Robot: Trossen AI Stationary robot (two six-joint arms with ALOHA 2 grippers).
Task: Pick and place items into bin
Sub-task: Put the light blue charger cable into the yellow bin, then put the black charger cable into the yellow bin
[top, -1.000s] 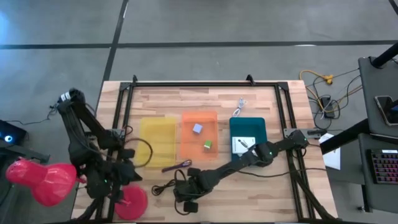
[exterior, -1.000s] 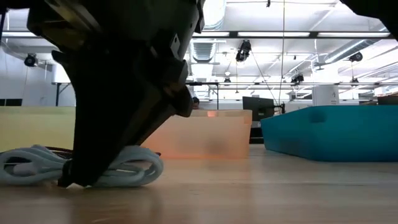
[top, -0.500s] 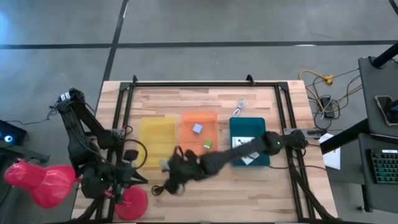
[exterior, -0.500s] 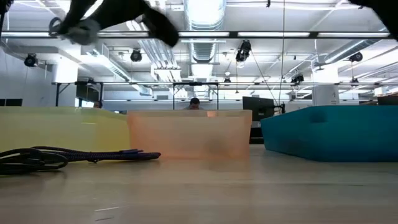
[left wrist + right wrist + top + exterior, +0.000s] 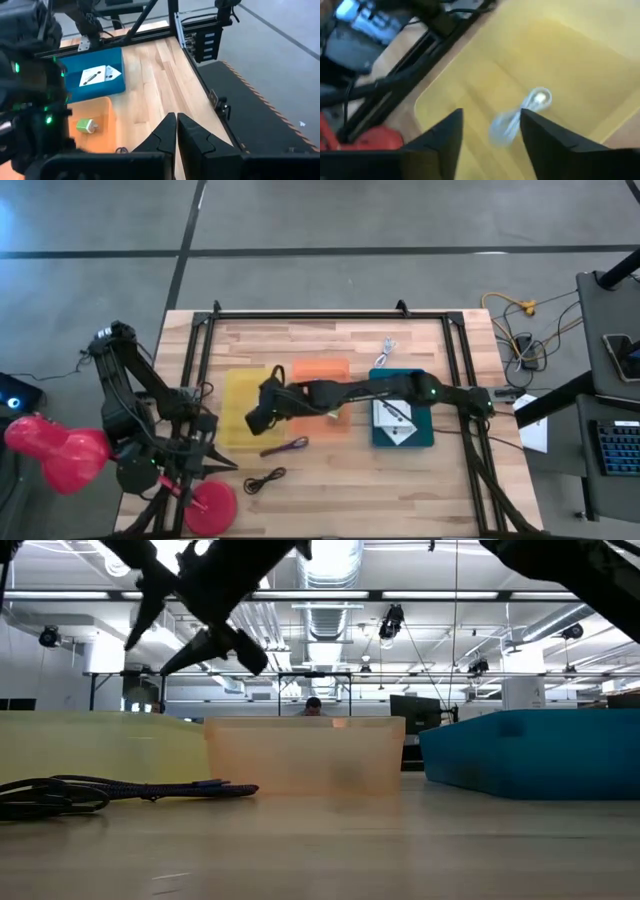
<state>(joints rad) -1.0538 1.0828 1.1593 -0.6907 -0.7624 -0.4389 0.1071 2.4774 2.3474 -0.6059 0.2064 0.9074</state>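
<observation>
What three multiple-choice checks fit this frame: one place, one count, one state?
1. Where is the white cable?
A. On the bare table in front of the bins
B. At the yellow bin
C. In the teal bin

2. How many bins are on the table?
A. Two
B. Three
C. Four

3. What state is the right tool in?
A. Open
B. Shut on the white cable
C. Shut on a cube

Key:
1. B: the right wrist view shows the white cable against the yellow bin.
2. B: the yellow bin, orange bin and teal bin stand side by side.
3. A: the right tool has its fingers spread wide.

The left tool waits shut over the table's left side.
</observation>
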